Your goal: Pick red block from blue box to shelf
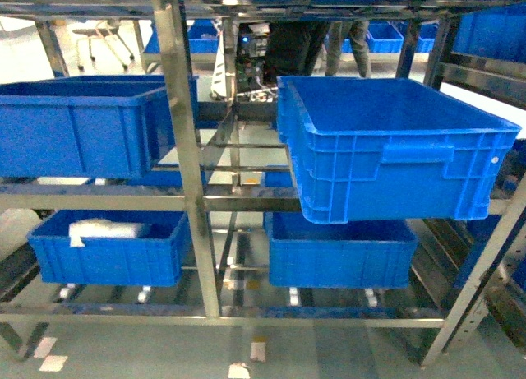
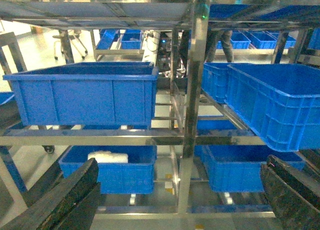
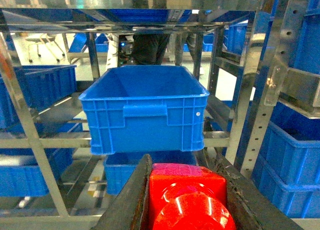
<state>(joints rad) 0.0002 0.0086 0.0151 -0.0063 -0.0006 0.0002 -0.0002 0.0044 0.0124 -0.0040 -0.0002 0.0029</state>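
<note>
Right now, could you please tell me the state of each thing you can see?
red block: clamped between the right gripper fingers.
left gripper: open, empty.
upper right crate: empty, overhanging the shelf rail.
lower left crate: holds something white.

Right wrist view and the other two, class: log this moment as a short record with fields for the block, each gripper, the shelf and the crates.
red block: clamped between the right gripper fingers
left gripper: open, holding nothing
shelf: steel rack straight ahead
dark blue crates: on the middle and lower tiers; the right middle one juts forward
white item: in the lower left crate
</note>
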